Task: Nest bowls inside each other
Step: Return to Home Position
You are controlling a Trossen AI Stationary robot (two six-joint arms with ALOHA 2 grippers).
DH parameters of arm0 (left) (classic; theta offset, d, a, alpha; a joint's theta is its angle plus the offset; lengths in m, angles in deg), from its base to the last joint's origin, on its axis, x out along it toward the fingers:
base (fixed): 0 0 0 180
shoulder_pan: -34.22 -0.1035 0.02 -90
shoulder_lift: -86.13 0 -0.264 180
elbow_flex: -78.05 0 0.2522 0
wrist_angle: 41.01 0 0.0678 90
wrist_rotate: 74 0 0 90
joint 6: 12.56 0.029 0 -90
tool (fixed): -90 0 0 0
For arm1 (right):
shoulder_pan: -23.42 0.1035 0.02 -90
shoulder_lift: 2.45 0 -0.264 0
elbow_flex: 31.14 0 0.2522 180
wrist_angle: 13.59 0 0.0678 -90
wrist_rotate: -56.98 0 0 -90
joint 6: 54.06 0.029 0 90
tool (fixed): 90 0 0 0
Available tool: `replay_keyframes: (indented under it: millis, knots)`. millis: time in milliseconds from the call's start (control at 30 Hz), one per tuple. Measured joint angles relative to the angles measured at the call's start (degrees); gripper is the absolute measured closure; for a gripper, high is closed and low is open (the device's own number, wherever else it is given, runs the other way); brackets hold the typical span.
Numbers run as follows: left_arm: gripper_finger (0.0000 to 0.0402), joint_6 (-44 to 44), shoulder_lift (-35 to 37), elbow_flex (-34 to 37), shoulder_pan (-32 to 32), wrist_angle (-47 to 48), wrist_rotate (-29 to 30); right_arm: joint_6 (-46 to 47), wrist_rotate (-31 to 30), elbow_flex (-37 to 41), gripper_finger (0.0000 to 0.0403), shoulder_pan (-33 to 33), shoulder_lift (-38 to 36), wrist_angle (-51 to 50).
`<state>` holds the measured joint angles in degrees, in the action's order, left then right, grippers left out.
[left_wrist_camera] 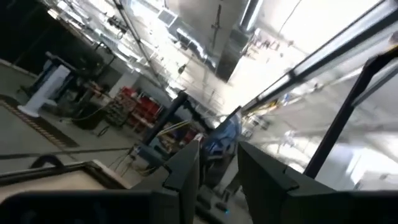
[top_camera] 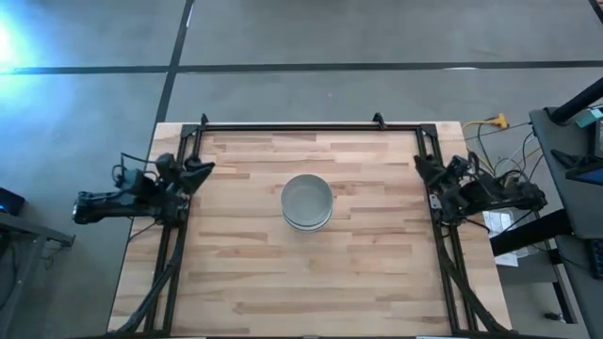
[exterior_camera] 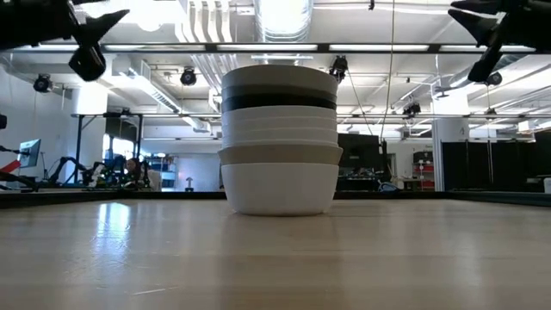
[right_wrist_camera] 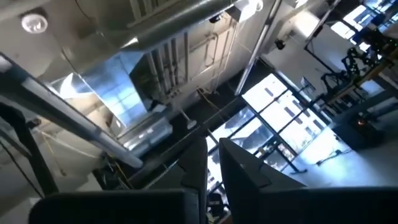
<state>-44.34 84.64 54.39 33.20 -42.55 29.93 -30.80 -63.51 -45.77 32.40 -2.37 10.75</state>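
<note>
Your worktop (top_camera: 245,264) is pale wood in long butcher-block strips, boxed in by a black frame (top_camera: 311,125) that runs along one long edge and down both short edges. Around it lies a grey concrete floor (top_camera: 330,38) crossed by dark lines. From table height the wood shows a soft sheen, and behind it the room opens out: a white ceiling with ducts (exterior_camera: 284,17) and strip lights, and dark workstations along the far wall.

The bowls (top_camera: 307,201) stand as one nested stack about midway between the two short edges, a little nearer the railed long edge than the opposite one. From above you see mostly the pale grey inside of the top bowl, with a white rim peeking out from under it on the side away from the rail. The level view gives you the layers:
- a glossy white bowl (exterior_camera: 280,189) sits on the wood
- a beige-grey rim (exterior_camera: 280,155) comes next
- a band of white rims (exterior_camera: 280,127) lies above that
- a thin black rim (exterior_camera: 280,102) follows
- a dark grey rim (exterior_camera: 280,91) sits over the black
- a light grey bowl (exterior_camera: 280,76) tops the stack

The stack stands upright.

Your left tool (top_camera: 201,169) hangs over the left short edge and your right tool (top_camera: 421,168) over the right short edge, both well apart from the stack. Each wrist view looks up at the ceiling past its own fingers. These show a narrow gap on the left, a slimmer one on the right, and nothing gripped in either.
</note>
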Motion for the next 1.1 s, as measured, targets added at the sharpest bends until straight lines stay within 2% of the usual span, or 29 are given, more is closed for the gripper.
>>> replay_keyframes:
  millis: [67,200,333,567,667,867,1100]
  knots:
    - [0.0307,-1.93,0.00,3.44,0.00,-3.74,-0.05,0.13,0.48,-0.07,0.0365,0.00,-0.07,-2.28]
    - [0.0307,-8.90,0.00,9.34,0.00,-5.14,-0.98,0.15,0.88,-0.07,0.0365,0.01,0.33,-6.24]
    - [0.0307,-13.52,-0.57,9.39,0.02,3.21,-2.83,0.24,1.11,-0.13,0.0365,-0.01,-0.07,-14.16]
    - [0.0307,-15.73,-2.26,9.42,0.02,9.36,-3.16,0.24,2.01,-0.72,0.0365,0.01,0.06,-32.73]
    - [0.0307,-15.73,-3.31,9.45,0.05,9.72,-6.12,1.00,2.16,-0.72,0.0365,0.01,0.36,-37.72]
    - [0.0307,-15.86,-6.16,9.48,0.09,9.80,-13.87,2.26,2.27,-0.74,0.0365,0.01,1.38,-37.47]
    - [0.0307,-15.82,-8.35,9.51,0.07,9.82,-14.25,2.26,2.15,-0.76,0.0364,0.01,1.57,-37.51]
